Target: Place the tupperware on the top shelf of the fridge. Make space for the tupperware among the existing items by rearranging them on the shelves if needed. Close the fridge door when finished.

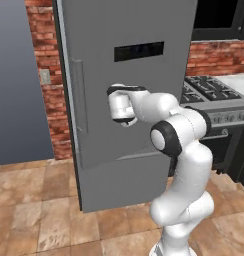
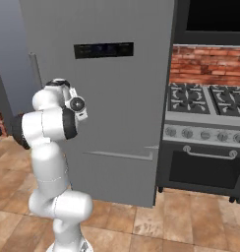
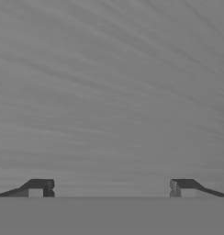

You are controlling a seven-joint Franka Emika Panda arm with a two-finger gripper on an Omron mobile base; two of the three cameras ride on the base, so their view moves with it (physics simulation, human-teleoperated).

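The tall grey fridge faces me, and its door, with the black display, lies flat across the front and looks shut. My gripper is open, its fingertips spread wide and right up against the brushed grey door panel, with nothing between them. The white hand sits just right of the slim vertical handle, below the display. From the other side the hand also shows pressed close to the door. The tupperware, the shelves and the existing items are hidden behind the door.
A black gas stove with an oven handle stands right of the fridge, under dark cabinets and a brick wall. A grey wall rises on the left. Tiled floor lies open before the fridge.
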